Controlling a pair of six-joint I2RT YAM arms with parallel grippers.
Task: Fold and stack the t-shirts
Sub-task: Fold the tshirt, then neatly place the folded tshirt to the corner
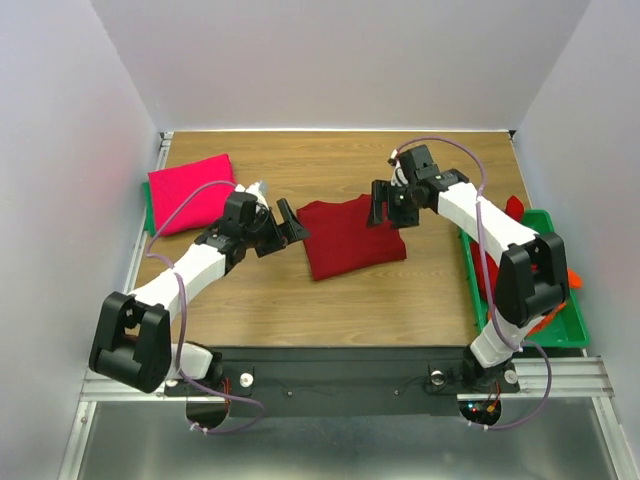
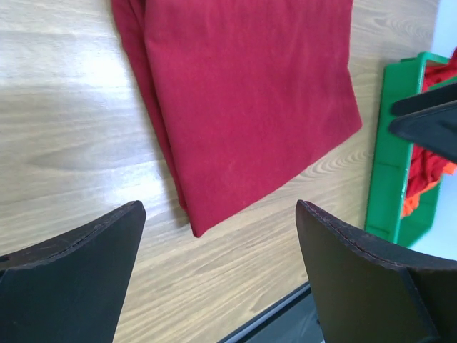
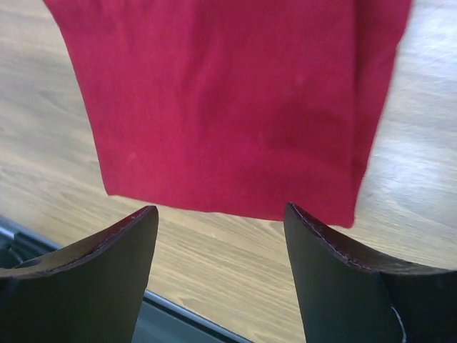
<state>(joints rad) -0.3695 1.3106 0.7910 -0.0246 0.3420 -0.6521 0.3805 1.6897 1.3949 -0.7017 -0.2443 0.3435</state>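
A dark red t-shirt (image 1: 352, 238) lies folded flat in the middle of the wooden table. My left gripper (image 1: 290, 225) hovers open just off its left edge, holding nothing. My right gripper (image 1: 385, 210) stands open over its top right corner, also holding nothing. The left wrist view shows the dark red t-shirt (image 2: 250, 93) ahead of the open left gripper (image 2: 220, 211), with bare wood between the fingers. In the right wrist view the same t-shirt (image 3: 228, 107) lies just beyond the open right gripper (image 3: 220, 211). A bright pink-magenta t-shirt (image 1: 190, 192) lies folded at the back left.
A green tray (image 1: 575, 318) along the right edge holds crumpled red (image 1: 515, 208) and orange (image 1: 572, 276) cloth. The tray (image 2: 389, 143) also shows in the left wrist view. White walls enclose the table on three sides. A black rail runs along the near edge.
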